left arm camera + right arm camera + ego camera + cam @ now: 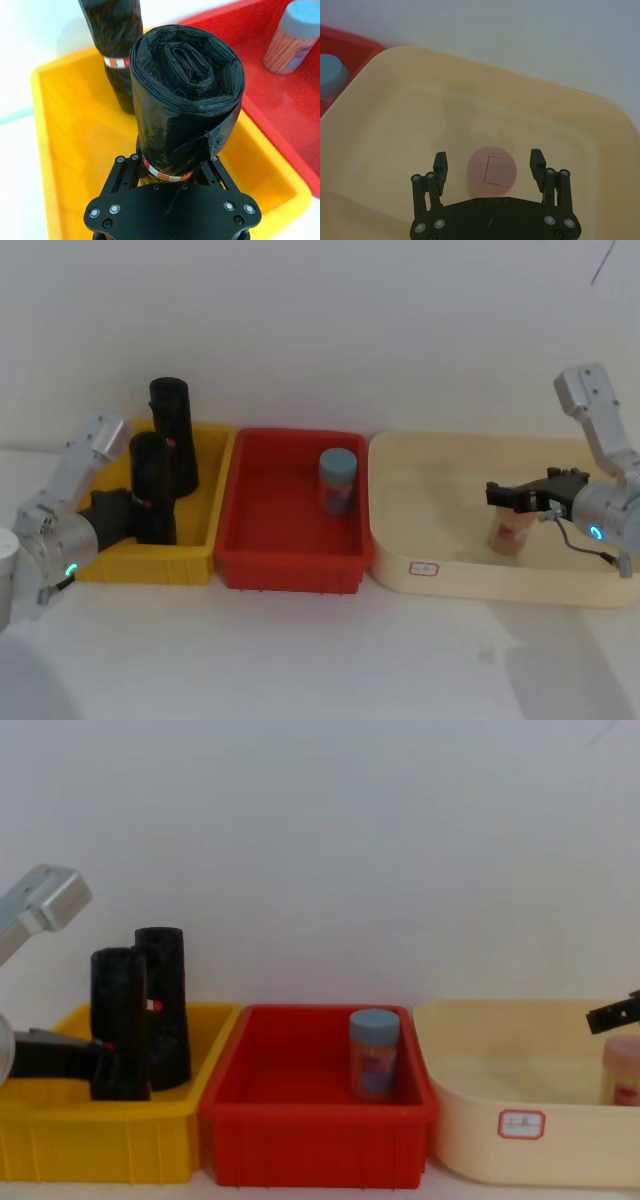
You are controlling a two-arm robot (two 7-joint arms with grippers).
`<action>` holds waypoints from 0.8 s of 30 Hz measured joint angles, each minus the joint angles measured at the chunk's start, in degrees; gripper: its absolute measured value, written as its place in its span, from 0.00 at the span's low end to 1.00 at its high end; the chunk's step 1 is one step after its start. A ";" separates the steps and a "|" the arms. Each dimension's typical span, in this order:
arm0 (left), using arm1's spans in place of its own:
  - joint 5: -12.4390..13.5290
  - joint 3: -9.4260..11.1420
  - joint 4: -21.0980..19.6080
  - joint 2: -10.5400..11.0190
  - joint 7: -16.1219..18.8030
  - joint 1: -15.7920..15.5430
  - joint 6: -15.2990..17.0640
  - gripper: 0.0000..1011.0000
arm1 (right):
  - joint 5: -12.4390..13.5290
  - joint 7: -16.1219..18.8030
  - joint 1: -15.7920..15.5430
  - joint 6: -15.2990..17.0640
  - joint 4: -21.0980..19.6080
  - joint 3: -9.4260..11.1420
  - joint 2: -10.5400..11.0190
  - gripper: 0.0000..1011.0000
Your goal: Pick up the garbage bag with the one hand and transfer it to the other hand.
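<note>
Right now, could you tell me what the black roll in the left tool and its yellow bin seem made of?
Garbage bag, in the left tool: thin glossy black plastic film, judging by crinkled wound layers. Yellow bin: rigid, probably moulded plastic, smooth shiny walls.

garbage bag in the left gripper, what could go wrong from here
The left gripper holds the garbage bag around its middle, so the tall roll may tilt or slip when lifted.
The second roll stands close by it in the yellow bin and could get knocked over.
The right gripper hangs open over the pink jar; moving low, it might clip it.
</note>
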 joint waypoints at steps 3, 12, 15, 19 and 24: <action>0.18 -0.09 -0.68 0.10 -0.29 -0.12 -0.64 0.41 | 0.07 0.13 -0.03 0.02 0.21 0.04 -0.01 0.99; 0.46 -0.59 -3.96 0.73 -1.98 -0.98 -2.93 0.41 | 0.23 0.46 -0.09 0.07 0.73 0.11 -0.01 0.99; 0.31 -0.82 -5.24 0.97 -2.94 -1.67 -3.62 0.41 | 0.25 0.52 -0.11 0.08 0.83 0.13 -0.01 0.99; -0.38 -1.04 -6.37 1.22 -4.83 -2.92 -4.37 0.41 | 0.27 0.60 -0.12 0.11 0.92 0.14 -0.02 0.99; -1.76 -0.94 -6.36 1.17 -7.97 -5.48 -5.17 0.41 | 0.30 0.67 -0.15 0.13 1.01 0.17 -0.01 0.99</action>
